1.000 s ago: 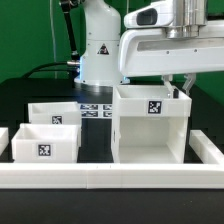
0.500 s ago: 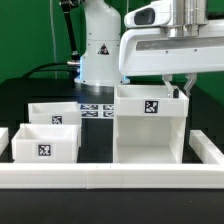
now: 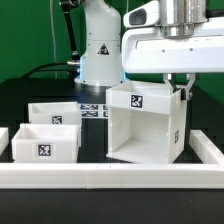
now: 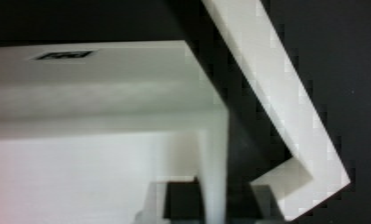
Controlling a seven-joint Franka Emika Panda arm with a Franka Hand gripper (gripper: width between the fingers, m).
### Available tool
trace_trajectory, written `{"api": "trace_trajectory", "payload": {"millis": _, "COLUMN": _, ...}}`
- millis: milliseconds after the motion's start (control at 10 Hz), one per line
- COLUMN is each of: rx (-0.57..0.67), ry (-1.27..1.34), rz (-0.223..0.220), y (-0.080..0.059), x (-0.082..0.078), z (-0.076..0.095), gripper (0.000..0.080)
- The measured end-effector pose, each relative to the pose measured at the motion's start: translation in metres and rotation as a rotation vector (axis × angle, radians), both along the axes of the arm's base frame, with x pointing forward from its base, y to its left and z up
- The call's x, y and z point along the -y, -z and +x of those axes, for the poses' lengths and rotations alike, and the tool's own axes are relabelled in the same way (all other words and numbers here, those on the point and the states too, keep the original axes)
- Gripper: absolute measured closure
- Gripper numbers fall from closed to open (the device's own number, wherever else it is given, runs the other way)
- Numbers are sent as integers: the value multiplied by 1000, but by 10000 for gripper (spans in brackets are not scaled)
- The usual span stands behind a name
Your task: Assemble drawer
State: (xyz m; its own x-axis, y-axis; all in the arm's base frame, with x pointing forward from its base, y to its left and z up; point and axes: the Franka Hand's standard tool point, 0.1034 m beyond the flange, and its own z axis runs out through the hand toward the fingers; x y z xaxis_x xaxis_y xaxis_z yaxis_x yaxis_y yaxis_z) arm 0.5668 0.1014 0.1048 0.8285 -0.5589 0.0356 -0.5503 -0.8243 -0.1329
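Note:
The drawer's large white cube-shaped shell (image 3: 143, 125) stands at the exterior view's right, open front facing the camera, a square tag above the opening. It sits turned and slightly tilted. My gripper (image 3: 181, 89) comes down from above and is shut on the top edge of the shell's right wall. In the wrist view my gripper (image 4: 217, 205) has that thin white wall (image 4: 214, 120) between its dark fingers (image 4: 178, 203). Two small white tagged trays, one behind (image 3: 55, 112) and one in front (image 3: 45, 143), sit at the left, apart from the shell.
The long white border wall (image 3: 110, 176) runs along the front and up the right side; it also shows in the wrist view (image 4: 271, 90). The marker board (image 3: 92, 110) lies behind the trays by the robot base (image 3: 98, 50). Another white part (image 3: 3, 140) is cut off at the left edge.
The shell has turned and shifted toward the exterior view's left with my gripper on its right wall. The two trays have not moved.

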Motion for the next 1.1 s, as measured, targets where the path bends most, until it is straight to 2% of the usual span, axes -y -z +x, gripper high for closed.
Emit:
{"api": "trace_trajectory", "payload": {"millis": 600, "rx": -17, "ry": 292, "rz": 59, "y": -3, "x": -5, "z": 2, "gripper": 761}}
{"api": "trace_trajectory", "payload": {"millis": 900, "rx": -62, "ry": 594, "rz": 118, "y": 3, "x": 4, "z": 8, "gripper": 760}}
{"api": "trace_trajectory", "payload": {"millis": 1100, "rx": -69, "ry": 678, "rz": 131, "y": 2, "x": 4, "z": 10, "gripper": 757}}
